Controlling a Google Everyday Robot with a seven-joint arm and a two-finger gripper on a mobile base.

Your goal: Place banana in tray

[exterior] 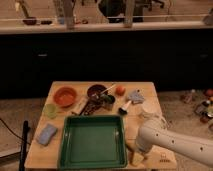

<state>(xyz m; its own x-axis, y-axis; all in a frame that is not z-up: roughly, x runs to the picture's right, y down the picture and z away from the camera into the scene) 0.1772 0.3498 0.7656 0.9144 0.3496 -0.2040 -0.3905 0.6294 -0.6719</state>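
Green tray [70, 148] sits lower centre. Gripper [136, 150] over banana [134, 159], just right of tray; grip state: can't tell.

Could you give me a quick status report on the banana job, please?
Gripper low by tray right rim, over banana. Banana outside tray. Orange bowl behind tray, off the path.

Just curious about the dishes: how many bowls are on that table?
2. An orange bowl sits back left; a dark bowl stands at the back middle. The gripper hangs front right, beside the green tray; its arm could hide something.
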